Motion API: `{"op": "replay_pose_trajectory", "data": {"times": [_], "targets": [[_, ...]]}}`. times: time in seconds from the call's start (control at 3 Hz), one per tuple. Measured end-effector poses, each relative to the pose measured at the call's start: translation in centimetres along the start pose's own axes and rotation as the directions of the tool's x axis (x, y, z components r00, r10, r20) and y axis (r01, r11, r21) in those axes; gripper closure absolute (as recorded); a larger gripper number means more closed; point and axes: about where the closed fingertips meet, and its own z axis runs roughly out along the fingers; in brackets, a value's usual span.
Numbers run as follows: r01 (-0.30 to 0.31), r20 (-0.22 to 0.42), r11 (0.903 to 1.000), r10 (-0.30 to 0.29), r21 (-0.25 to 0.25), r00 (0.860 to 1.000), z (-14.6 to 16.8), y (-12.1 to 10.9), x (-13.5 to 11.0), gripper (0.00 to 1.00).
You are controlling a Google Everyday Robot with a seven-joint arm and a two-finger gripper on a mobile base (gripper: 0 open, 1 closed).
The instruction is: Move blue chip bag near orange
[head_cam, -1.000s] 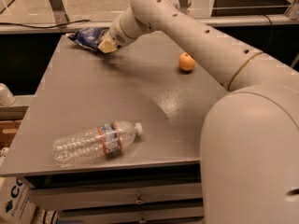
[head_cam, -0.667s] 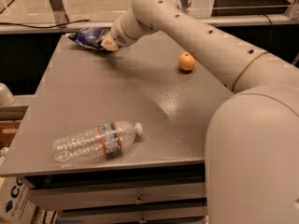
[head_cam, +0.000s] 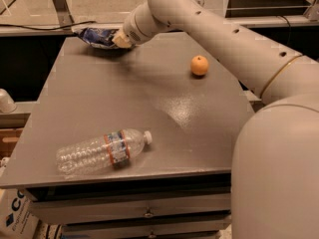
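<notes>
The blue chip bag (head_cam: pixel 96 36), dark blue shiny foil, is at the far left corner of the grey table (head_cam: pixel 99 98). My gripper (head_cam: pixel 119 40) is at the bag's right end and is shut on it, holding it slightly above the tabletop with a shadow under it. The orange (head_cam: pixel 199 64), small and round, rests on the table's far right part, well to the right of the bag and gripper. My arm (head_cam: pixel 209 29) reaches in from the right, passing above and behind the orange.
A clear plastic water bottle (head_cam: pixel 102 151) with a red and blue label lies on its side near the table's front left edge. Drawers (head_cam: pixel 144 208) sit below the tabletop. My base (head_cam: pixel 279 173) fills the front right.
My gripper has moved a little up and to the right, and the blue chip bag has risen slightly with it. The orange and the bottle have not moved.
</notes>
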Motion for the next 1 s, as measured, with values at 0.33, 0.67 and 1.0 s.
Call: {"op": "replay_pose_trajectory", "data": {"times": [0.33,0.67,1.0], "targets": [[0.027,-0.006,0.9963,-0.027,0.081,1.0,-2.7,-2.8,-0.9,1.0],[0.048,-0.059,0.9869,-0.039,0.154,0.997,-5.4,-5.7,0.0,1.0],[0.053,-0.127,0.9742,-0.025,0.22,0.992,-8.2,-8.3,2.3,1.0]]}}
